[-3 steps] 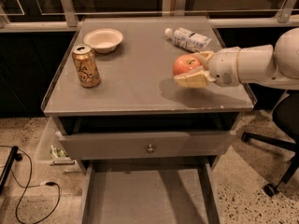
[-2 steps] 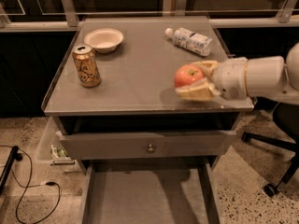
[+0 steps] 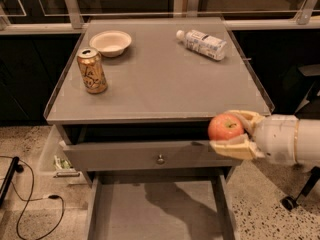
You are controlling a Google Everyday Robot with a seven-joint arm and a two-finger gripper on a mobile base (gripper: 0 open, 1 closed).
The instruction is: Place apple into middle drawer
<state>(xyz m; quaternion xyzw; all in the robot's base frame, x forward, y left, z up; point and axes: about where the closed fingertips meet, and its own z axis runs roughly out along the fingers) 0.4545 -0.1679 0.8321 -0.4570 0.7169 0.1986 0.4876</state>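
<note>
My gripper (image 3: 229, 132) reaches in from the right and is shut on the apple (image 3: 224, 126), a round red-orange fruit held between two tan fingers (image 3: 235, 148). The apple hangs just past the cabinet's front right edge, in front of the grey drawer front with the round knob (image 3: 160, 159). The middle drawer (image 3: 150, 211) is pulled open below, showing a flat grey floor with my arm's shadow on it. The apple is above the drawer's right side wall, well clear of its floor.
On the cabinet top (image 3: 165, 84) stand a gold can (image 3: 92, 70) at the left, a white bowl (image 3: 110, 42) behind it and a lying plastic bottle (image 3: 202, 43) at the back right. A cable (image 3: 30, 204) lies on the floor at the left, a chair base (image 3: 300, 189) at the right.
My gripper has carried the apple off the tabletop's right side, forward and down, to just past the front edge above the open drawer.
</note>
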